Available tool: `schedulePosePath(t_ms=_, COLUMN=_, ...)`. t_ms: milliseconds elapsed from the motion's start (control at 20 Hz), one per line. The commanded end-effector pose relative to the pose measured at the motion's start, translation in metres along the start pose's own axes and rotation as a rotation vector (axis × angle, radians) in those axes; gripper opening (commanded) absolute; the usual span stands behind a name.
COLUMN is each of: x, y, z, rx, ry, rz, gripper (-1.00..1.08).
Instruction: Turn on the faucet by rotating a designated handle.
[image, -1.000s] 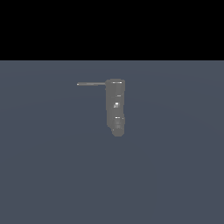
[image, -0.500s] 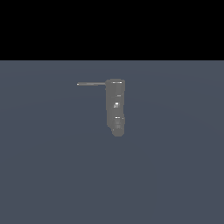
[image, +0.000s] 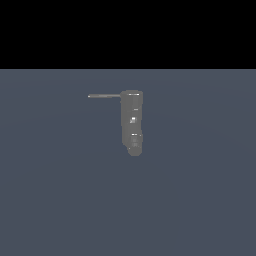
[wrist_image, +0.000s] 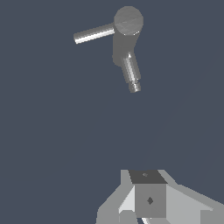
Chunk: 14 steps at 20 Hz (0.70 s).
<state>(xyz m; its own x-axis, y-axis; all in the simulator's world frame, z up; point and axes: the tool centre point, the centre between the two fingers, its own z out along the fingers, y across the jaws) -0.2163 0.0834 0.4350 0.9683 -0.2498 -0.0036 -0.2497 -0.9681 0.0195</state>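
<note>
So the faucet (image: 132, 122) stands alone on a plain flat slate-blue surface (image: 60, 200), and in the exterior view there's just a solid black band of background behind that surface, no walls or furniture to speak of. From the wrist view the gripper (wrist_image: 148, 199) is only partly in frame as some pale grey blocky shapes, so I can't tell if its jaws are apart or together, and it's holding nothing. The faucet (wrist_image: 127, 37) sits well apart from the gripper out ahead of it, the handle (wrist_image: 93, 33) jutting sideways off its round top and a short spout angling back toward the gripper.
</note>
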Motion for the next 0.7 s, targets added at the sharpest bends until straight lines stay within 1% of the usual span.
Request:
schedulePosePath(t_ms=0, x=0.007, y=-0.012, z=0.010, rx=0.002, ry=-0.001, rz=0.055, gripper=-1.00)
schedulePosePath(t_ms=650, x=0.054, y=-0.067, z=0.061, rx=0.011, ry=-0.005, rz=0.331, gripper=-1.00)
